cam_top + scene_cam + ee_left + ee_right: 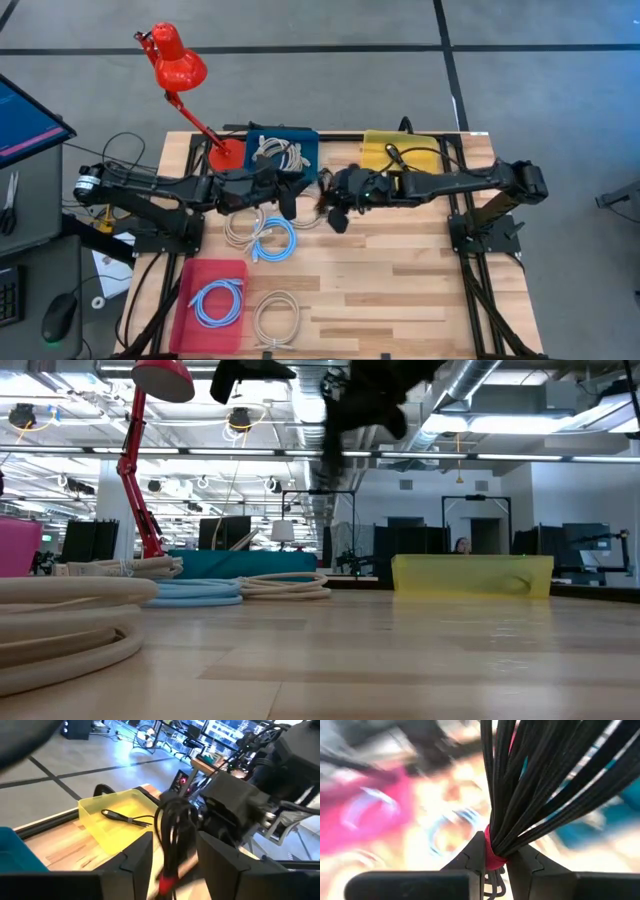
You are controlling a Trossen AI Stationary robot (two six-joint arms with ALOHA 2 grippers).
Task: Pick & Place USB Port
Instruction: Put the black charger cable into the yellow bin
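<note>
Right gripper (496,857) is clamped on a black cable bundle (540,785), fingers pinching it right at its red tie (492,856). In the high view the right gripper (335,208) sits just off the yellow bin (378,150), on the side toward the teal bin (305,145), raised off the wooden table (400,290). The low view shows the bundle (333,435) hanging in the air, well above the tabletop.

Left gripper (172,857) has its fingers apart, holding nothing, with the bundle (172,830) hanging between them and the right gripper beyond. It is close to the right gripper, by the edge of the teal bin.

Another black cable (127,817) lies inside the yellow bin.

Further from the yellow bin: loose white and blue cable coils (262,236) on the table, a pink tray (195,275) holding a blue coil (217,301), and a red desk lamp (176,66) by the teal bin.
</note>
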